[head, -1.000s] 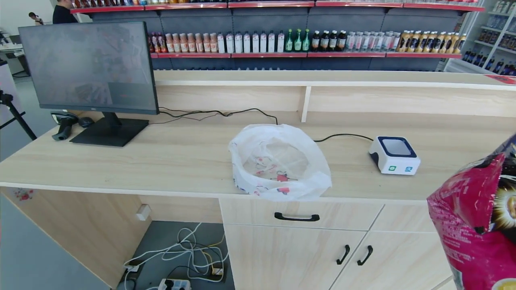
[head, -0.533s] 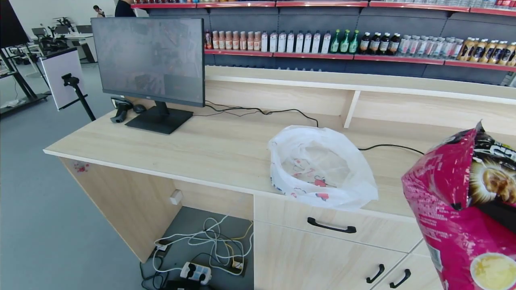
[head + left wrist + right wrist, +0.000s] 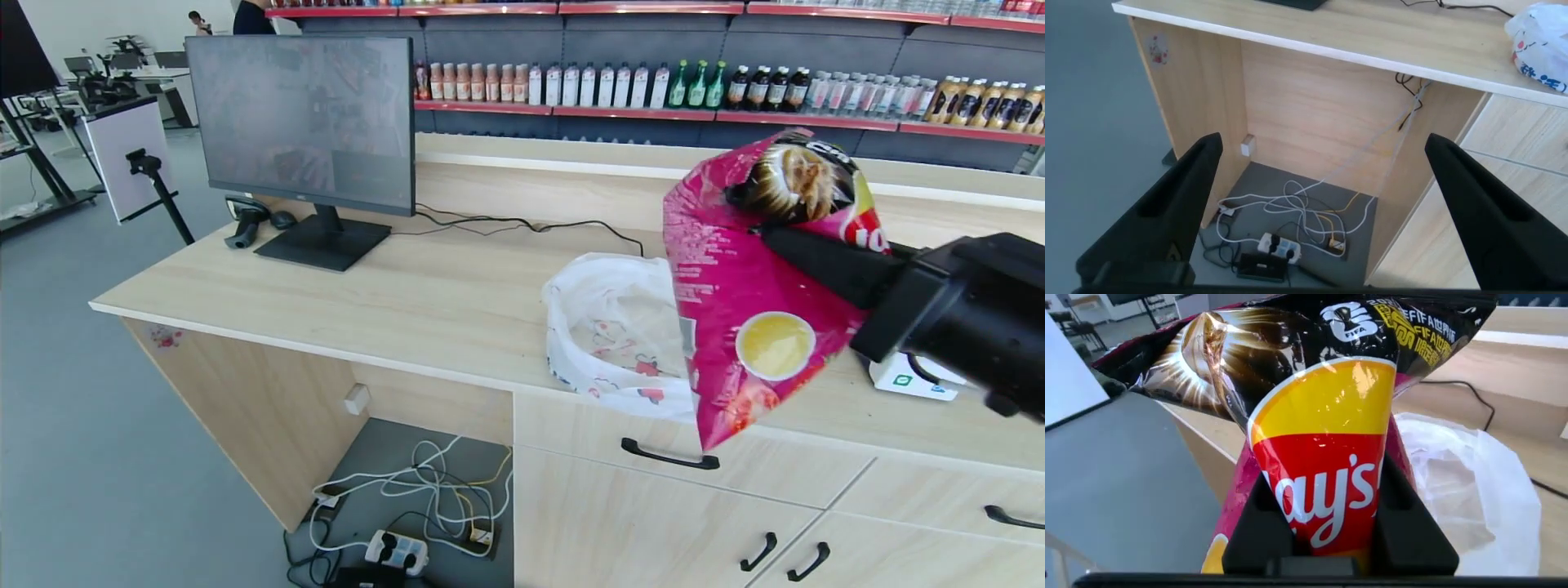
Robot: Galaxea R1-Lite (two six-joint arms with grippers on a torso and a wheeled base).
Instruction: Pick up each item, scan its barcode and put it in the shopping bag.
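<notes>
A pink and black chip bag [image 3: 751, 286] hangs in the air over the counter, right of the white shopping bag [image 3: 612, 335] and partly in front of it. My right gripper [image 3: 804, 245] is shut on the chip bag [image 3: 1323, 449] near its upper part. The white barcode scanner [image 3: 914, 377] sits on the counter behind my right arm, mostly hidden. The shopping bag [image 3: 1470, 490] lies open on the counter. My left gripper [image 3: 1323, 212] is open, in front of the counter a little above the height of its top, holding nothing.
A monitor [image 3: 302, 122] stands at the counter's left, with a handheld scanner [image 3: 243, 229] beside it. A raised back ledge [image 3: 571, 167] runs along the counter's rear. Cables and a power strip [image 3: 396, 551] lie on the floor under the counter. Drawers and cabinet doors [image 3: 669, 506] face me.
The head camera swung left between the earliest frame and the later ones. My right arm has since carried the chip bag up and left, over the counter next to the shopping bag.
</notes>
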